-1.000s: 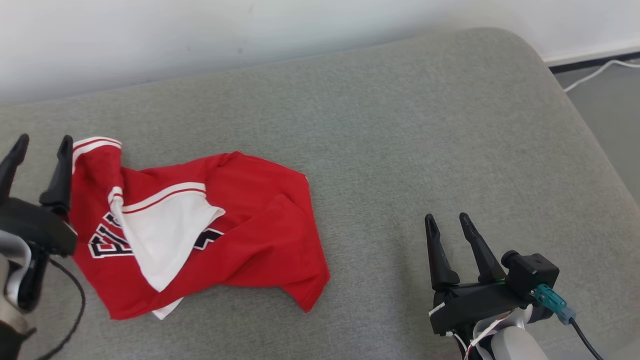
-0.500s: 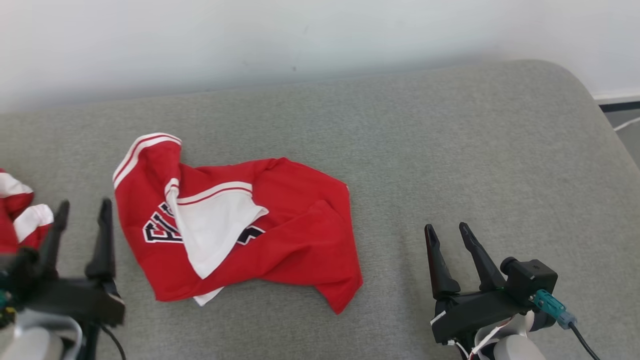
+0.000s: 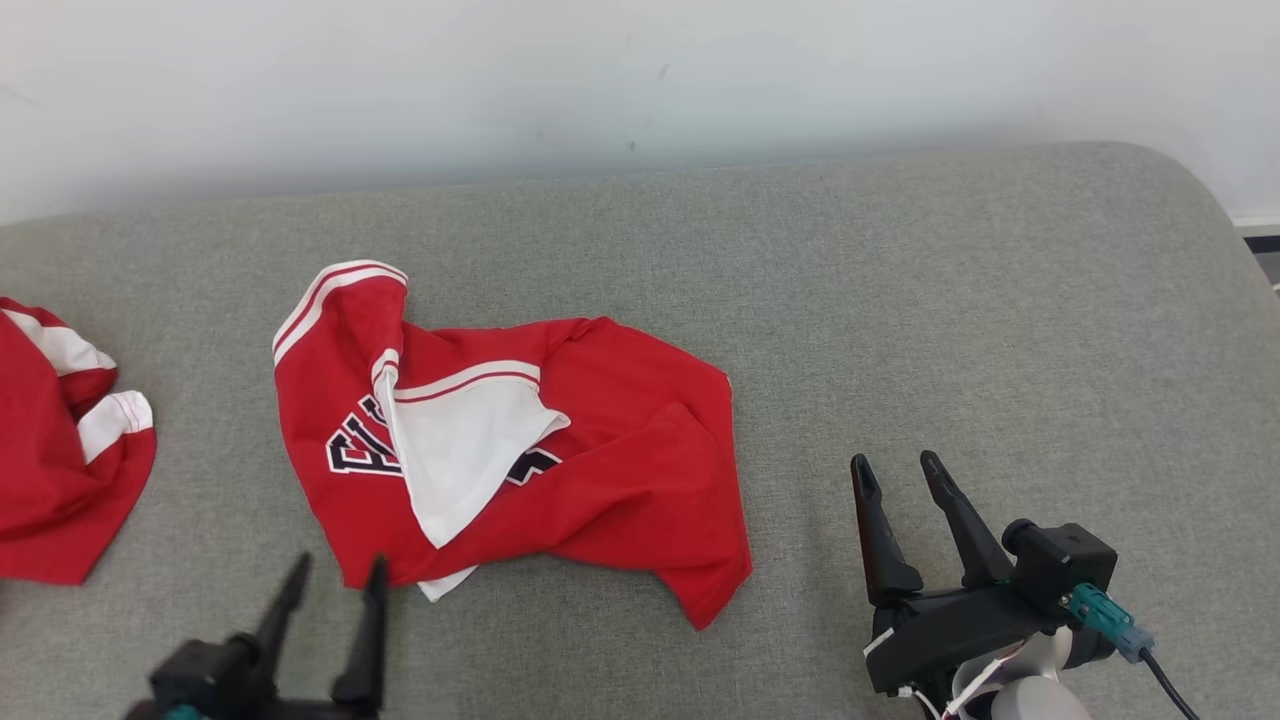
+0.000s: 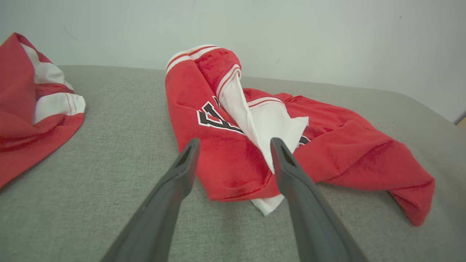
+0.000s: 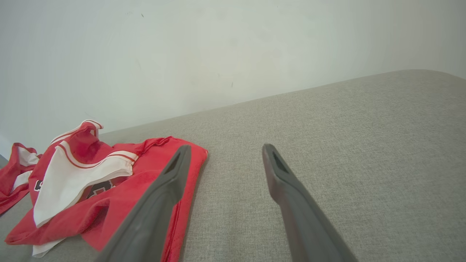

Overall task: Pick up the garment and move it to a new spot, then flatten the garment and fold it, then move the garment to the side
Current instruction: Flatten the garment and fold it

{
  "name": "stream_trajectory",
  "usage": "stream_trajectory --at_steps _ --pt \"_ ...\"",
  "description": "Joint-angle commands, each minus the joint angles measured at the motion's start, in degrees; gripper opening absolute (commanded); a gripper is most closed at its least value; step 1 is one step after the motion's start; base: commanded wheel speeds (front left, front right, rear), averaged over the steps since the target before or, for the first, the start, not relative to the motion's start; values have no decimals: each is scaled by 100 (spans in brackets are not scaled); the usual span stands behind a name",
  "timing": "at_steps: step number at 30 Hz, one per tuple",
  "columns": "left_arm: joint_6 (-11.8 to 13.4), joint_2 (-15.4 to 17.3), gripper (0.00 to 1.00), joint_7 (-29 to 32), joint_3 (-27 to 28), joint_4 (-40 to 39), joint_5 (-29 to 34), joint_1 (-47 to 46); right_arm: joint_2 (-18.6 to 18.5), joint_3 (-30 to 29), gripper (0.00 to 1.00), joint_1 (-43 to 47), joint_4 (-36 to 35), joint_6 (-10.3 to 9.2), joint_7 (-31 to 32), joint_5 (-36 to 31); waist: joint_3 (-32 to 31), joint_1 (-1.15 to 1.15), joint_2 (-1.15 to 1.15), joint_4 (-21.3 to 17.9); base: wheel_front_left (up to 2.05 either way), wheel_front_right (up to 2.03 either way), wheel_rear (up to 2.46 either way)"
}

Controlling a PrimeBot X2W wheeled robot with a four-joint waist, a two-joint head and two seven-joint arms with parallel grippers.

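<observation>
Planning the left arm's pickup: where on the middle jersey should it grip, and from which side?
Probably the jersey's near-left folded edge, straight ahead of the open left gripper. Come in low from the robot's side, fingers straddling it: red cloth and white lining bunch thick there, giving a lip to close on.

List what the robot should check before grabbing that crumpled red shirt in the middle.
1. Left gripper open: ok.
2. Right gripper open: ok.
3. Red shirt held by no gripper: ok.
4. Red shirt lying flat: not ok, crumpled, white part folded over.
5. Other red garment apart from it: ok.
6. Bare grey cushion on the right for a new spot: ok.
</observation>
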Motion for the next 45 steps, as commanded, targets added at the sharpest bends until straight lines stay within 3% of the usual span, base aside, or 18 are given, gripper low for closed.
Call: stream_trajectory --at_steps 1,9,28,29,30,32,33,39,45 --pt "-38 -50 100 11 -51 43 45 102 -10 2 100 69 -17 2 15 -28 8 1 0 3 0 0 0" --pt "-147 -324 100 78 -397 693 -8 181 -10 47 100 20 -12 2 28 -5 1 1 0 -130 0 0 0" --pt "-533 -614 100 2 -453 1943 -62 -516 -9 41 100 -72 18 2 -11 -11 111 1 0 -443 0 0 0" --pt "-546 -617 96 8 -450 1992 -80 -534 -9 43 100 -77 21 2 -13 -13 121 1 0 -454 0 0 0" --pt "-560 -623 44 9 -455 2053 -91 -550 -9 46 100 -77 25 2 -24 -17 126 1 0 -463 0 0 0" --pt "-590 -636 11 6 -454 2142 -100 -599 -9 48 100 -77 31 2 -38 -25 132 1 0 -479 0 0 0" --pt "-602 -649 0 2 -447 2175 -99 -622 -9 46 100 -75 36 2 -42 -33 133 1 0 -483 0 0 0" --pt "-600 -699 0 -30 -432 2260 -10 -642 -9 -21 100 10 42 2 -53 -52 75 1 0 -393 0 0 0" --pt "-454 -629 0 -47 -257 1736 9 -305 -10 -9 100 146 34 2 -39 -5 -98 1 0 -95 0 0 0"
